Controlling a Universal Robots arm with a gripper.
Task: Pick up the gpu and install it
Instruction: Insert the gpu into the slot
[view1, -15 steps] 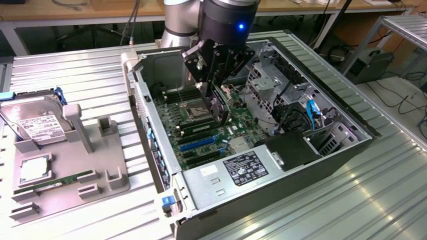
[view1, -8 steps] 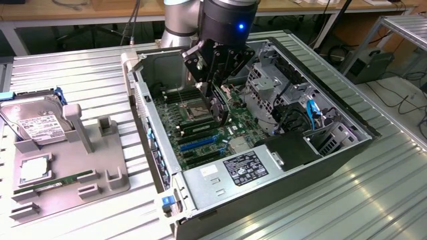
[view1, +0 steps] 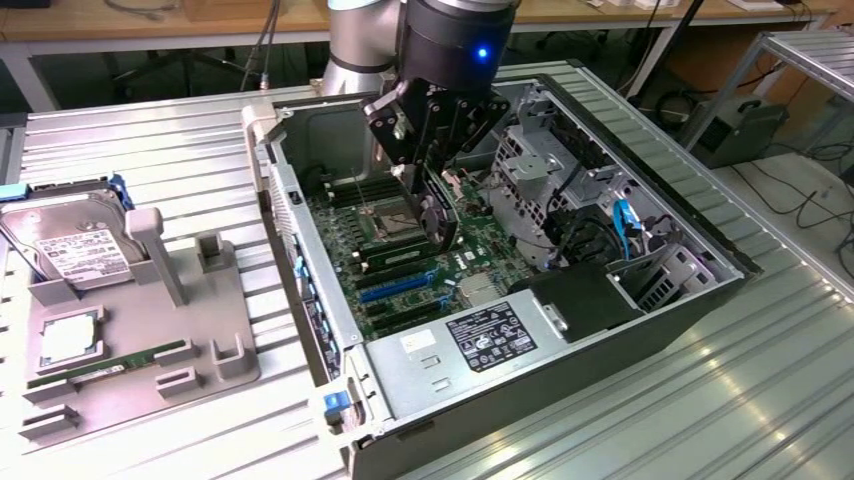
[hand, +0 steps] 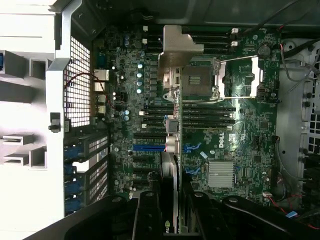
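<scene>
The claw (view1: 434, 185) grips the gpu (view1: 441, 232) inside the open computer case (view1: 286, 205) on a ribbed metal table (view1: 747, 400).

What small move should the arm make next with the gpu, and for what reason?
Probably a slow, careful turn to line the gpu up with the blue slot. The gripper holds the gpu edge-on over the motherboard inside the open case, and the card does not look seated yet.
</scene>
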